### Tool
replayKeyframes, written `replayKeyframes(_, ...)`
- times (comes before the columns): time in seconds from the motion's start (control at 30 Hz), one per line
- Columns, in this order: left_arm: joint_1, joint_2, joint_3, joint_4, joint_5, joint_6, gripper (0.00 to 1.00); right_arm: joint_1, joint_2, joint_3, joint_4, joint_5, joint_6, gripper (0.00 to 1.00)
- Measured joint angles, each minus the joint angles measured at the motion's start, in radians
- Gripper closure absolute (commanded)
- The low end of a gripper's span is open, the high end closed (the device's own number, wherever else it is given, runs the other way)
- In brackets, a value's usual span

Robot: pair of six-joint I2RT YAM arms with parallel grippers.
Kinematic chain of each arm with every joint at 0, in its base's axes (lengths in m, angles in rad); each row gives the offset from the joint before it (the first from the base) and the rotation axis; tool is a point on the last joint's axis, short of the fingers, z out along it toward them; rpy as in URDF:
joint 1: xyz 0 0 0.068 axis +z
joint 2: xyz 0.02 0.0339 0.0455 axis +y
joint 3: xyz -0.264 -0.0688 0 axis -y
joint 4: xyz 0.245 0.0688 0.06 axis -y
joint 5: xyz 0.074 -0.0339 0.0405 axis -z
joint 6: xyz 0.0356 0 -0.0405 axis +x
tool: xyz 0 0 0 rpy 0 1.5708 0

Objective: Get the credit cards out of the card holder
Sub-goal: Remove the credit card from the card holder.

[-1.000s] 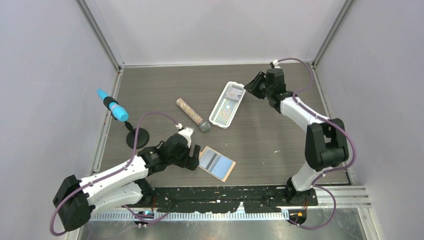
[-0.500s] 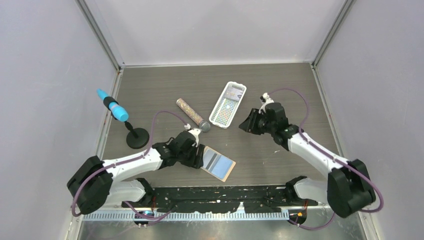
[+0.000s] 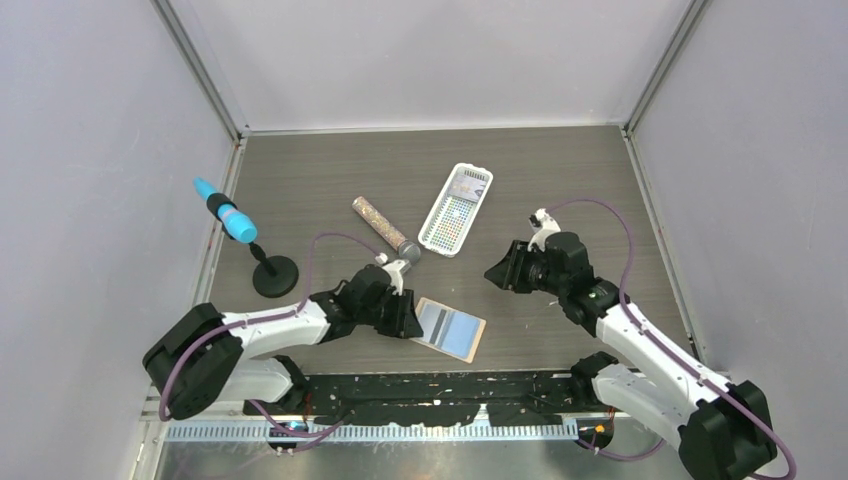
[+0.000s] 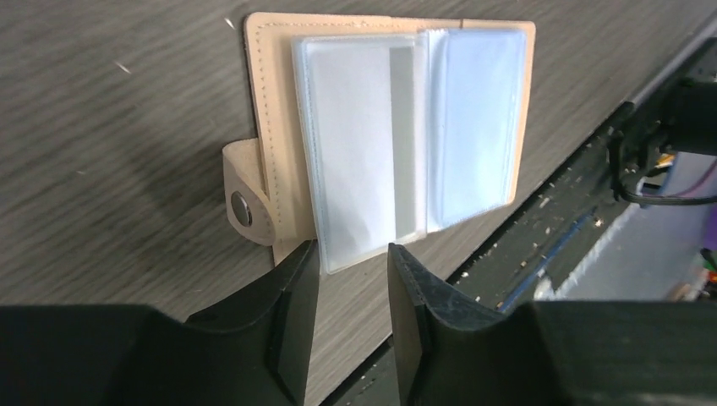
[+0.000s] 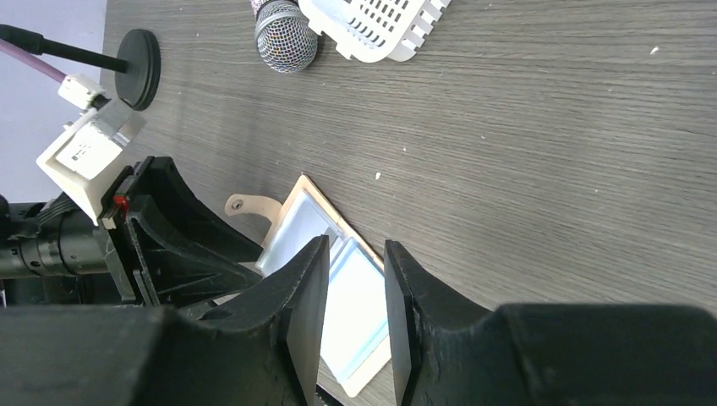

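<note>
Left gripper (image 4: 353,254), jaws narrow, is straddling a sleeve corner of the card holder (image 4: 269,101) at the bench (image 3: 320,170) front edge; right gripper (image 5: 356,245) is hovering, narrow and empty.

We see the card holder (image 4: 264,110) lying open on the dark table (image 4: 101,152), its snap tab (image 4: 245,211) sticking out to the left. Two shiny sleeves fan across it. The left sleeve (image 4: 338,249) shows a pale card (image 4: 351,135) with a grey stripe, and the right sleeve (image 4: 473,118) looks bluish. The left claw (image 4: 353,258) straddles the left sleeve's lower corner, jaws apart.
</note>
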Motion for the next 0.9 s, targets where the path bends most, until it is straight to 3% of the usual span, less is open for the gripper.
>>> replayKeyframes(0.4, -0.029, 0.029, -0.127, 0.348, 0.132, -0.224, 0.61, 0.050, -0.086, -0.013, -0.101, 0.026, 0.000, 0.62)
replayKeyframes(0.73, -0.030, 0.077, -0.188, 0.581, 0.173, -0.317, 0.58, 0.323, -0.045, -0.013, -0.121, 0.178, 0.115, 0.61)
replayKeyframes(0.9, -0.030, 0.145, -0.187, 0.686, 0.214, -0.356, 0.58, 0.400, -0.006, -0.013, -0.111, 0.265, 0.170, 0.61)
